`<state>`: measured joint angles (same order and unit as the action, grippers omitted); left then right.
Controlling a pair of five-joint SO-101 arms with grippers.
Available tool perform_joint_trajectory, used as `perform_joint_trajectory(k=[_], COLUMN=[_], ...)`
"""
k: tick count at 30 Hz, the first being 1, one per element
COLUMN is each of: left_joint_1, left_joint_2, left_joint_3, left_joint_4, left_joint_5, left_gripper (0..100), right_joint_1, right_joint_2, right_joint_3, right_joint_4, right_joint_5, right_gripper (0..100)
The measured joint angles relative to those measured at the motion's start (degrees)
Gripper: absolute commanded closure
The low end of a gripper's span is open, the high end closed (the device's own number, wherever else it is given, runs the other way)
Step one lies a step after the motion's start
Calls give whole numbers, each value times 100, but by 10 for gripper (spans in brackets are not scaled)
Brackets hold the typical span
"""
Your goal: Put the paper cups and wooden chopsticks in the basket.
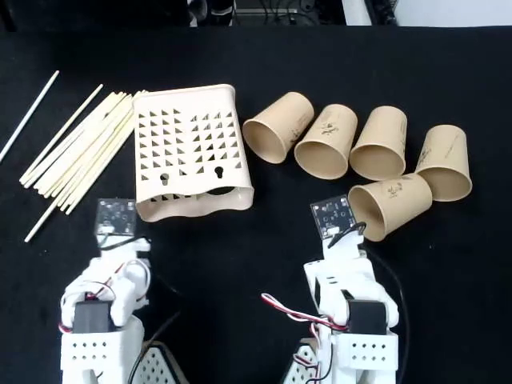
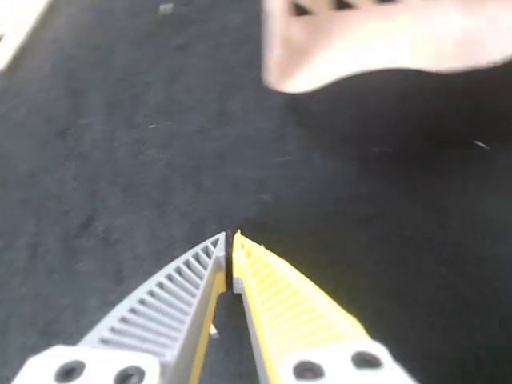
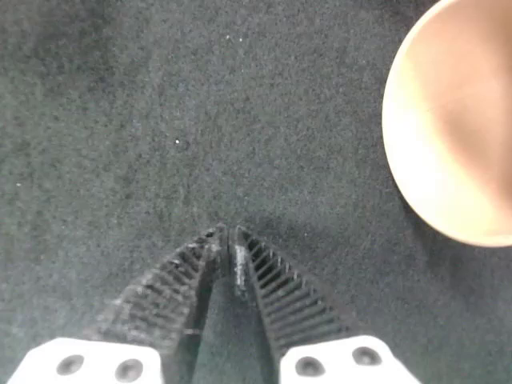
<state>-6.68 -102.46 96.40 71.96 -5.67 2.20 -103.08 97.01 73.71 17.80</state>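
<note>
The left end effector (image 2: pixel 230 240) has its grey and yellow fingers pressed together at the tips with nothing between them, low over the bare black table (image 2: pixel 120 144). Just ahead of it is a blurred pale corner of the basket (image 2: pixel 384 40), cut off by the frame. The right end effector (image 3: pixel 228 236) is likewise closed on nothing, and close beside it is the open mouth of the nearest cup (image 3: pixel 456 136), of which only part is seen. From above, the basket lies on its side between the two groups of things, its perforated wall upward and its wider end toward the near edge; what is inside cannot be made out. This nearest cup lies on its side with its mouth turned toward the right arm. Behind it the other four paper cups (image 1: pixel 326 142) lie on their sides in a row toward the right edge, mouths toward the near edge and bases toward the far edge. The wooden chopsticks (image 1: pixel 80 152) lie in an overlapping fan beside the basket toward the left edge, their long axes running from near-left to far-right; their number is hard to tell. A single chopstick (image 1: pixel 30 114) lies apart on the same slant, its lower end cut off at the left edge.
</note>
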Motion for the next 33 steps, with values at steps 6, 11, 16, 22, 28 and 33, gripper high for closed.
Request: perform_joint_trajectory(k=[6,11,16,22,28,33], left_joint_1=[352,246,-651,-1415,-2092,-2558], left_joint_2=[0,0,0,0,0,-44], left_joint_3=[0,0,0,0,-264,-1407], left_joint_4=[0,0,0,0,114,97], left_joint_5=[0,-9,0,0,-9,-26], left_gripper=[970,970,968,966,966,920], right_joint_1=[0,-26,-26,70,141,-334], right_joint_2=[0,0,0,0,0,-9], right_joint_3=[0,0,0,0,-325,-1134], right_joint_4=[0,0,0,-9,-97,-97], right_joint_5=[0,0,0,0,1037,1864], right_gripper=[986,986,986,985,910,900])
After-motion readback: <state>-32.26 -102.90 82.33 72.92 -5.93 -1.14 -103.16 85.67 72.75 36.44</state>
